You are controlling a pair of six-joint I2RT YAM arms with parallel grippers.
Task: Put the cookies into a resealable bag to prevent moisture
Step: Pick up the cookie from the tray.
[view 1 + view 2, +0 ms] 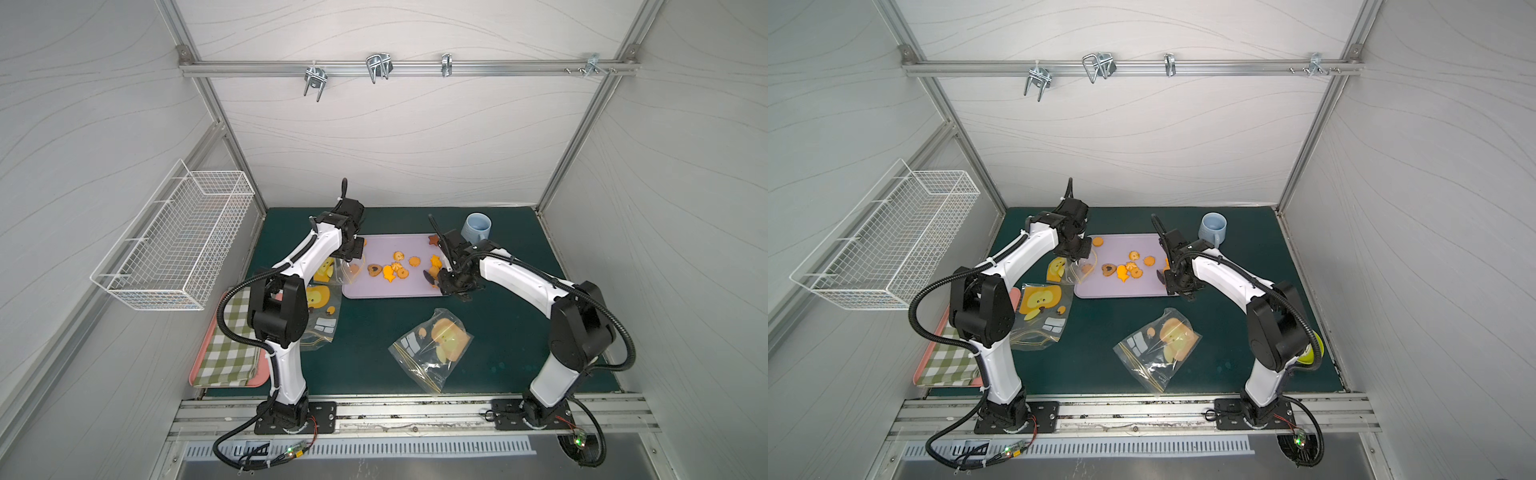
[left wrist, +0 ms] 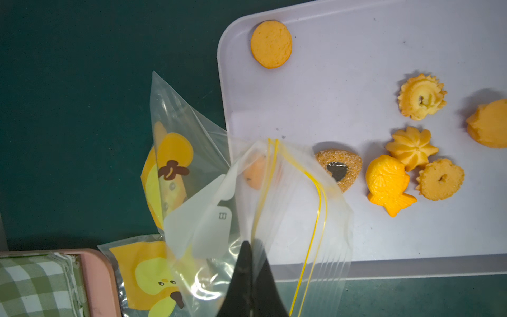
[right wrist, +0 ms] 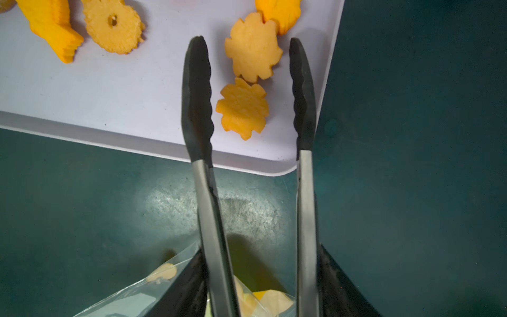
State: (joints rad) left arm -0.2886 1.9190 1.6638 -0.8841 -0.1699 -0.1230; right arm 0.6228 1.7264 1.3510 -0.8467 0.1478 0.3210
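Flower cookie point(image 3: 242, 108): on tray point(image 3: 109, 90), near-right corner, sitting right between the spread tongs point(image 3: 197, 109) tips | right gripper point(image 1: 453, 279) clasping tongs, nearest arm | left gripper point(image 2: 251, 248) pinched tight on bag point(image 2: 288, 205) mouth, over tray's left edge

Both top views: high at the front, looking steeply down over the whole table point(image 1: 365, 324), near-identical framing. Left wrist view: close, facing down on a tray point(image 2: 356, 68) corner past the pinched bag point(image 2: 288, 205). Right wrist view: close, along tongs point(image 3: 197, 109) onto another tray corner. All four share the tray.
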